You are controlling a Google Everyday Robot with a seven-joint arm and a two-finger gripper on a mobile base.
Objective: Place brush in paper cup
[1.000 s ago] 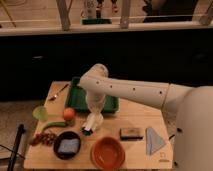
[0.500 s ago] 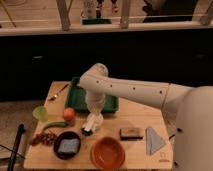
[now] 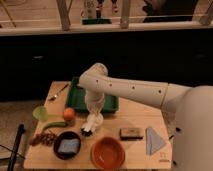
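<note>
My gripper [image 3: 92, 118] points down from the white arm over the middle of the wooden table [image 3: 130, 117], just in front of the green tray [image 3: 107, 104]. Right below it is a whitish shape that ends in a small dark tip near the table; this looks like the brush [image 3: 88, 129], tilted down to the left. I cannot make out the paper cup as a separate thing; it may be hidden by the gripper. The orange fruit [image 3: 69, 113] lies just left of the gripper.
A fork [image 3: 59, 92] lies at the back left. A pale green round thing [image 3: 40, 112], a green fruit [image 3: 54, 125], grapes [image 3: 43, 138] and a dark bowl [image 3: 67, 146] are at the left. An orange bowl [image 3: 107, 153], a brown block [image 3: 131, 133] and a grey-blue cloth [image 3: 154, 140] are at the front right.
</note>
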